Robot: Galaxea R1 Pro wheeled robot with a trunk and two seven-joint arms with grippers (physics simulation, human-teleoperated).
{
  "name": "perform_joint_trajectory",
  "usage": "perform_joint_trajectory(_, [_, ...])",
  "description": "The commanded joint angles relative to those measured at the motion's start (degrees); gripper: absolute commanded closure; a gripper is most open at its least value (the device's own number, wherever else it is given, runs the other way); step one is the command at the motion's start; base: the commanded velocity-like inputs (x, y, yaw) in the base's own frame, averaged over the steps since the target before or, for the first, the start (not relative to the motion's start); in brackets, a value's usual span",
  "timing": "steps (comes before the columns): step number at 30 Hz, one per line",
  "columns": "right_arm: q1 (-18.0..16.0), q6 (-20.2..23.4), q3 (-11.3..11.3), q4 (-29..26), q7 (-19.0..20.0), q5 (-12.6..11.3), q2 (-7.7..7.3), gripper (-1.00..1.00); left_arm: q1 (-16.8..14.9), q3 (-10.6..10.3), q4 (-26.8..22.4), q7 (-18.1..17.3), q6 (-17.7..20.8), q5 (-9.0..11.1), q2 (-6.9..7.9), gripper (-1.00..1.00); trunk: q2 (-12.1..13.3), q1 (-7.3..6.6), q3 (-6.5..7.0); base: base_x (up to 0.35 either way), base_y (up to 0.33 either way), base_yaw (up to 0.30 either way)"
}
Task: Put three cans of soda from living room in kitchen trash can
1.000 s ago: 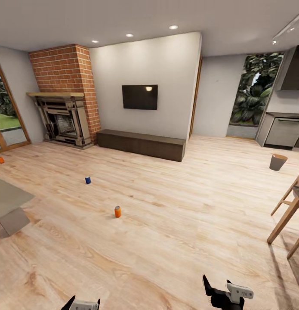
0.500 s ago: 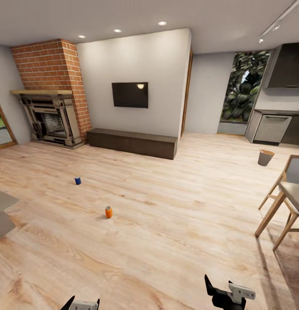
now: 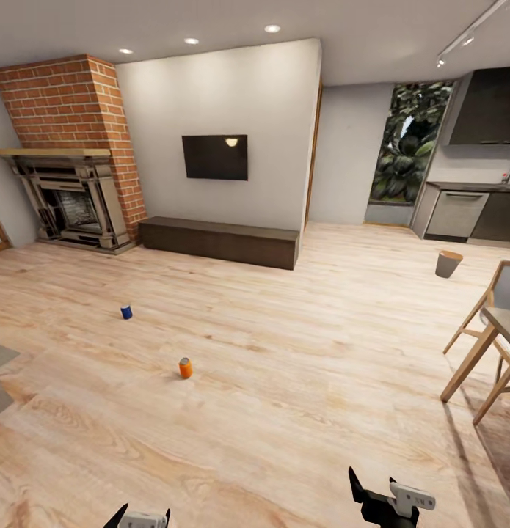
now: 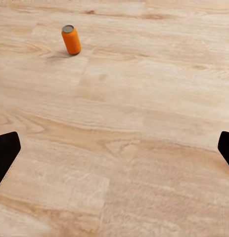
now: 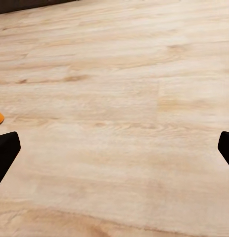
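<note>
Left gripper (image 4: 114, 148) jaws spread wide, empty; right gripper (image 5: 114, 148) likewise. Orange can (image 3: 185, 367) upright on plank floor (image 3: 299, 381), grey top, well in front of fireplace (image 3: 67, 194); blue can (image 3: 126, 312) nearer fireplace. Tapered bucket (image 3: 448, 263) far off, by kitchen cabinets (image 3: 467, 213).

2 soda cans (image 3: 185, 367) on plank floor (image 3: 299, 381)

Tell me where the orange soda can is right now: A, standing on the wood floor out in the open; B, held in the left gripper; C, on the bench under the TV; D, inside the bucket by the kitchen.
A: the orange can stands upright on bare floor planks, apart from the blue can and far from the trash can; the left gripper is open with nothing between its fingers.
</note>
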Motion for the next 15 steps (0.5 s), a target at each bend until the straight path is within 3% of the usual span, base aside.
perform_joint_trajectory(1, [0.00,0.00,0.00,0.00,0.00,0.00,0.00,-1.00,0.00,0.00,0.00,0.00,0.00,0.00,0.00,-1.00,0.00,0.00,-0.01,0.239,0.182,-0.014])
perform_joint_trajectory(8, [0.00,-0.07,0.03,0.00,0.00,0.03,0.10,-1.00,0.00,0.17,0.00,0.00,-0.02,0.06,-0.02,-1.00,0.00,0.00,-0.05,0.196,0.142,-0.026])
perform_joint_trajectory(15, [0.00,0.36,-0.16,0.00,-0.06,-0.12,0.16,-1.00,0.00,0.30,0.00,0.00,-0.05,0.21,0.00,-1.00,0.00,0.00,-0.11,0.049,0.033,-0.180])
